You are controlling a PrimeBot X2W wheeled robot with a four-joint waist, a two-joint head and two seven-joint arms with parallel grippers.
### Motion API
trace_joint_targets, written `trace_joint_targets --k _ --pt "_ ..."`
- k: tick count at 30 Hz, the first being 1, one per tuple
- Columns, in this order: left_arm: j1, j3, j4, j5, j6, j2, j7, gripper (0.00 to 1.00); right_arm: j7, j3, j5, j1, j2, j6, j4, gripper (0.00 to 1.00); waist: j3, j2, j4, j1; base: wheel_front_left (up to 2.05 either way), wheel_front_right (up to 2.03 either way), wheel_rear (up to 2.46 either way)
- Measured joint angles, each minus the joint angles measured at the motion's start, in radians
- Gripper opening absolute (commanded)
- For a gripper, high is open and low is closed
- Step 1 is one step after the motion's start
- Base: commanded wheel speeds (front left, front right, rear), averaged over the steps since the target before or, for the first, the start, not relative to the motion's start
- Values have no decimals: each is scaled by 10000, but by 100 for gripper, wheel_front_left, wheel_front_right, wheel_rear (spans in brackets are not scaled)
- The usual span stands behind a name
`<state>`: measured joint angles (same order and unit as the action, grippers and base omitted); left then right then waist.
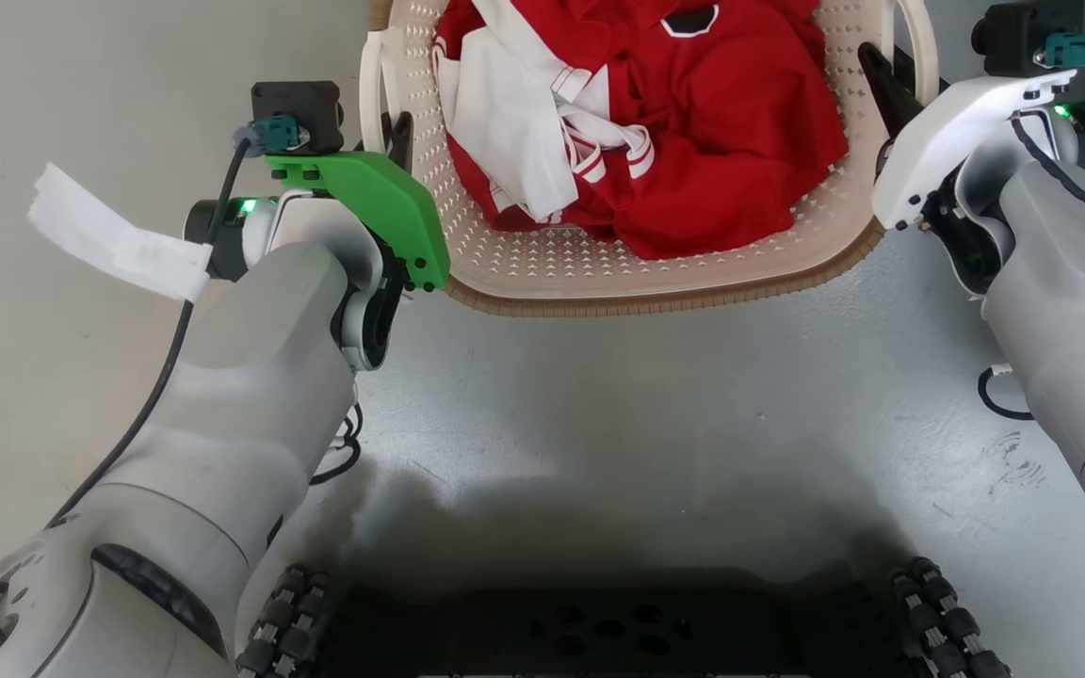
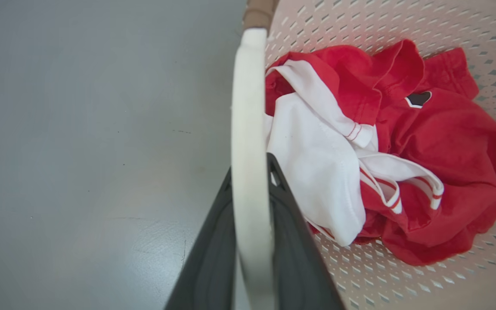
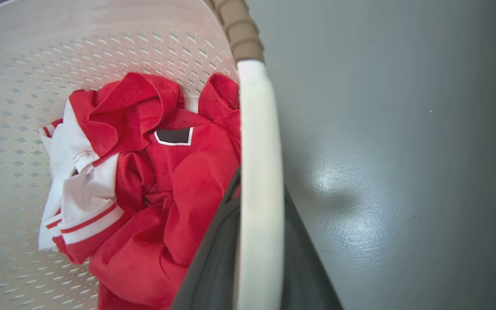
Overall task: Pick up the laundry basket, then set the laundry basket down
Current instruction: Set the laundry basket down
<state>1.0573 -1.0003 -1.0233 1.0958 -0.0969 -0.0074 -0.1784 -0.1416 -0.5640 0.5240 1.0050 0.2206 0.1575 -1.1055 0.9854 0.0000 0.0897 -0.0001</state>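
laundry basket (image 1: 655, 282): far centre, between the arms, red-and-white clothes (image 1: 693, 141) inside
left claw (image 2: 250, 172): closed around left handle (image 2: 248, 107)
right claw (image 3: 258, 181): closed around right handle (image 3: 258, 129)
why: gripping opposite handles should keep load level
floor (image 1: 646, 405) contact: cannot tell

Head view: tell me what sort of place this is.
Probably an indoor room, perhaps a lab or utility space. It has a smooth grey floor with scuff marks, like painted concrete, and a laundry basket holding red and white clothes.
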Motion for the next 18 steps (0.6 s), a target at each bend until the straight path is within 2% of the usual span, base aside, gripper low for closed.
trace_joint_targets --k 6,7,8,9,10,13,18 --pt "-1 -176 -40 73 13 -40 2 0 29 -186 253 -38 -23 -159 -17 0 -143 0 18 1 0 0 0" --pt "-1 -221 -38 71 13 -48 2 15 29 -221 324 -70 -27 -196 -13 0 -176 1 23 1 0 0 0" --pt "0 -257 -54 71 13 -50 0 45 31 -295 334 -109 -33 -201 6 0 -204 1 29 1 0 0 0" --pt "0 -293 -84 67 13 -35 -44 96 29 -349 339 -146 -38 -203 48 30 -224 1 35 1 0 0 0" --pt "0 -309 -128 65 12 12 -127 100 0 -385 345 -157 -27 -236 109 100 -241 0 38 2 0 0 0" --pt "6 -320 -217 67 12 259 -224 100 -46 -554 422 -313 40 -255 211 100 -290 1 49 2 0 0 0" --pt "4 -324 -221 79 13 265 -389 100 -253 -683 523 -614 221 -263 222 100 -460 1 87 2 0 0 0"
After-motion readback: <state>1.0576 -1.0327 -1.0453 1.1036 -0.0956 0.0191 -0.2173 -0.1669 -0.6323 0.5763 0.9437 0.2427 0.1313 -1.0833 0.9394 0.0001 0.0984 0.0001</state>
